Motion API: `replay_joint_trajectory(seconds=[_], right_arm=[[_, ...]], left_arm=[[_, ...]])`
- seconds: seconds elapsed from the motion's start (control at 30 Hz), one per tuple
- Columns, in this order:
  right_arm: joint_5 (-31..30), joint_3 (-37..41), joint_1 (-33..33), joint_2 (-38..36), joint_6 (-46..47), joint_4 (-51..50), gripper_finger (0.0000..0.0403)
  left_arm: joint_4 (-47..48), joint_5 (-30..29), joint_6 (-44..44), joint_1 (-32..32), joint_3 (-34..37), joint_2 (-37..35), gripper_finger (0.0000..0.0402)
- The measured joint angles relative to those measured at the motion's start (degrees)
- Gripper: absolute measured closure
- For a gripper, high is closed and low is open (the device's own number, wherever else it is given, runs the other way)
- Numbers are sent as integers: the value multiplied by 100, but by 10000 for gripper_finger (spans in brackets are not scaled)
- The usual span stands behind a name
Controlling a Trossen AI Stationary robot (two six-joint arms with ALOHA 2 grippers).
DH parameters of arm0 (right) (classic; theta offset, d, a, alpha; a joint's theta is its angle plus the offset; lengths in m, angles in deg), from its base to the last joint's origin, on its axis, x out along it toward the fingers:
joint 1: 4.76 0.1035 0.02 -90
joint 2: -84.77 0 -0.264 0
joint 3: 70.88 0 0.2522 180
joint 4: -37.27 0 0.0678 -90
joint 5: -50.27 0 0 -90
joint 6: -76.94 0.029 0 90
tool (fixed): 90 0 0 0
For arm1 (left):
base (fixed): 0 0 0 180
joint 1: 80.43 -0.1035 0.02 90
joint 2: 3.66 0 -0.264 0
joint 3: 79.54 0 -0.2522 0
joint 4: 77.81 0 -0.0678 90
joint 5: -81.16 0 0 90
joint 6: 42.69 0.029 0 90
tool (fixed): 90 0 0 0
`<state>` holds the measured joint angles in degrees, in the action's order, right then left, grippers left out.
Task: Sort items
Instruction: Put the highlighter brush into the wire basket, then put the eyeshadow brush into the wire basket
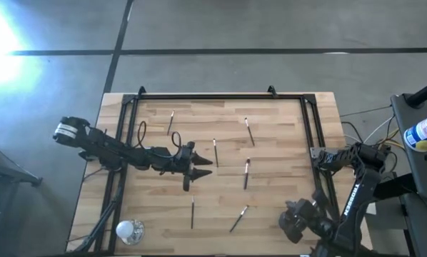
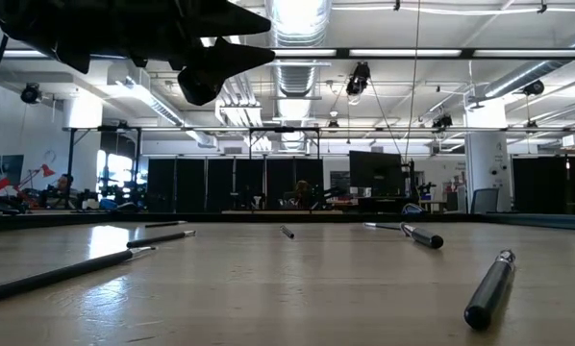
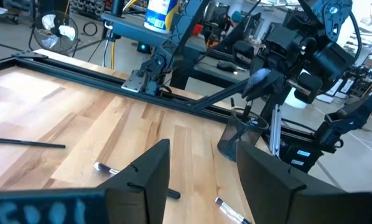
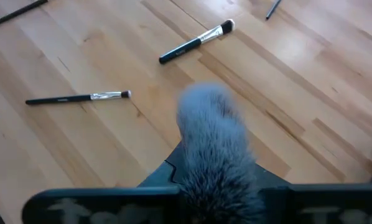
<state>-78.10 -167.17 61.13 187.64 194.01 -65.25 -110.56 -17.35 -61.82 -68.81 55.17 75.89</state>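
Several slim brushes lie flat and scattered on the wooden table, among them one [image 1: 215, 151] in the middle, one [image 1: 246, 173] right of it and one [image 1: 238, 218] toward the near edge. My right gripper [image 3: 267, 84] is shut on a brush with a wide fluffy grey head [image 4: 214, 143], beside the dark mesh cup [image 3: 239, 137] at the near right. My left gripper [image 1: 199, 173] hovers open and level over the table's middle with nothing between its fingers [image 3: 142, 177]. My right gripper pinches the fluffy-headed brush just below its head, which hides the fingers in the right wrist view. The fingers slant down from above. The dark handle [image 3: 275, 127] hangs nearly upright below them, clear of the table, right beside the cup's rim; whether its end is inside, I cannot tell.
A shiny silver cup [image 1: 128, 230] stands at the near left corner. A black metal frame [image 1: 220, 97] runs along the table's far, left and right sides. Bare wood lies between the scattered brushes [image 4: 80, 98].
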Motion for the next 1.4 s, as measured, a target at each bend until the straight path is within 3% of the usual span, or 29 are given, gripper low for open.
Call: replay_joint_trajectory(seconds=[0.4,0.73,1.03,1.23,1.4], right_arm=[[99,457,0,0,-7,368,379],[136,486,-9,-23,-129,361,322],[383,466,-13,-453,-495,356,341],[-436,584,-11,-988,-1237,720,389],[-1291,1139,-84,-1550,-2612,1798,395]], left_arm=[[85,-1,0,-2,0,13,226],[115,-117,111,-30,1,13,226],[115,-229,213,-79,1,15,226],[114,-233,315,-137,1,15,226],[117,-326,308,-151,2,15,226]])
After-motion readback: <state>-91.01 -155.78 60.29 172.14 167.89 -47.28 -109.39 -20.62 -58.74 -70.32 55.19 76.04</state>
